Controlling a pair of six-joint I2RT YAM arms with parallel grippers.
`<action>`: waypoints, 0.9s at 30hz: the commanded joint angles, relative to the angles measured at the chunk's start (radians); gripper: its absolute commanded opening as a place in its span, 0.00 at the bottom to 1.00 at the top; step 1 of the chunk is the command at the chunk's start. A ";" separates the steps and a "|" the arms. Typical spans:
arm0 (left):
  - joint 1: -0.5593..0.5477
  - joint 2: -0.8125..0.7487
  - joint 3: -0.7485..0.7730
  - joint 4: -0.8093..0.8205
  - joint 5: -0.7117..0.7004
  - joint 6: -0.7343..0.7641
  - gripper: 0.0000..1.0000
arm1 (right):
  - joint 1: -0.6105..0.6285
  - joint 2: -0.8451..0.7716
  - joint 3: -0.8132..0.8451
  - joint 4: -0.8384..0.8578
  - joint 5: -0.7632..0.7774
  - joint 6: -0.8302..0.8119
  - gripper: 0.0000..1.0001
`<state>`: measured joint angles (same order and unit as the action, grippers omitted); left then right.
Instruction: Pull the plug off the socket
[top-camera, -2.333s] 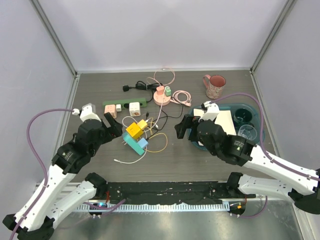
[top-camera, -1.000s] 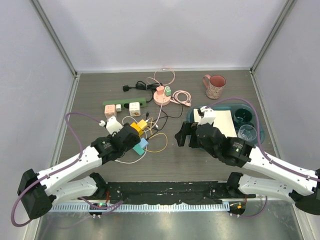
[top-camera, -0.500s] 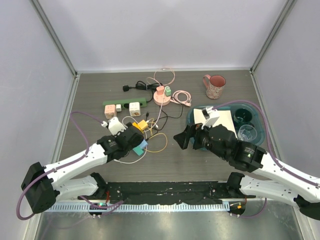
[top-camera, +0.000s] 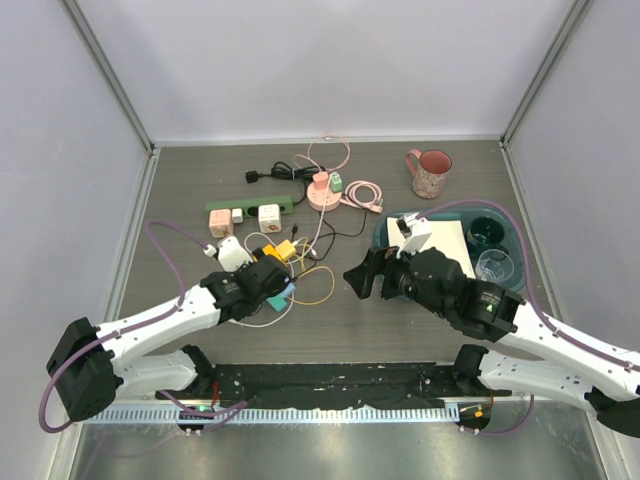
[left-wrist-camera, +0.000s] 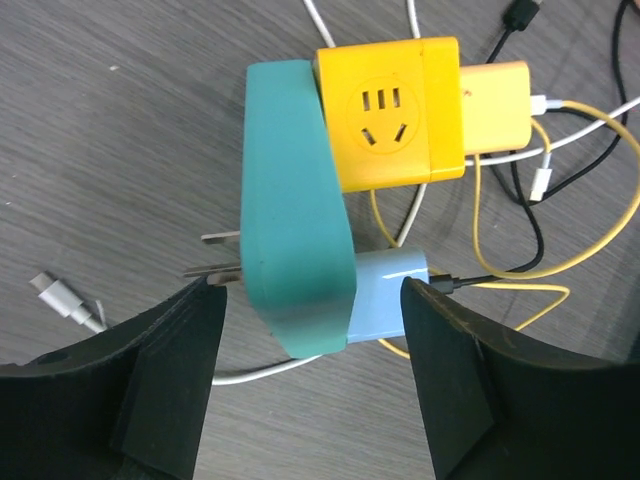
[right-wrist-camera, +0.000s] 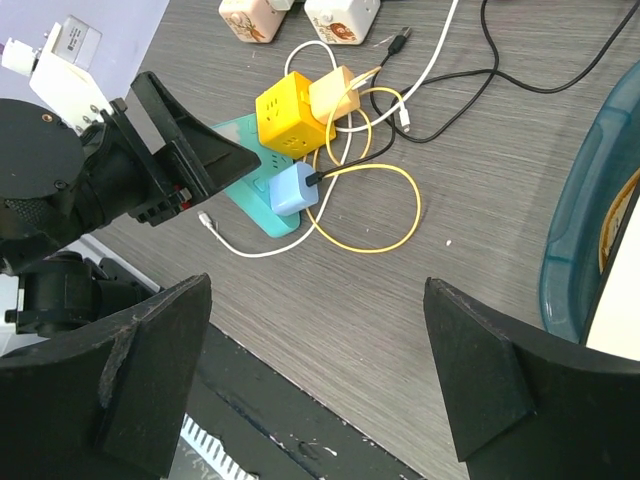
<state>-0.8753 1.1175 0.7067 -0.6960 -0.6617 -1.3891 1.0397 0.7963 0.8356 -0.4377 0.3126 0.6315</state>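
My left gripper (left-wrist-camera: 312, 300): fingers spread, clamping nothing. The teal socket block (left-wrist-camera: 295, 200) lies between them. Its metal prongs (left-wrist-camera: 215, 255) are just by my left fingertip. The light blue plug (left-wrist-camera: 385, 295) is seated in the block, just beside my right fingertip. A yellow cube (left-wrist-camera: 390, 115) sits beyond the tips, against the teal block. My right gripper (right-wrist-camera: 315, 300): fingers wide, holding nothing, with the plug cluster ahead, nearer my left finger.
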 joint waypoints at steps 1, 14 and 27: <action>-0.005 -0.030 -0.052 0.136 -0.085 0.001 0.72 | 0.002 0.004 0.000 0.059 -0.001 0.011 0.92; -0.005 -0.166 -0.176 0.266 -0.130 0.125 0.70 | 0.002 0.118 -0.084 0.266 -0.113 0.152 0.92; -0.005 -0.150 -0.190 0.266 -0.133 0.133 0.35 | 0.002 0.153 -0.089 0.300 -0.104 0.194 0.90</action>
<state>-0.8768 0.9882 0.5190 -0.4667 -0.7372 -1.2774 1.0397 0.9428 0.7414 -0.2092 0.2108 0.7940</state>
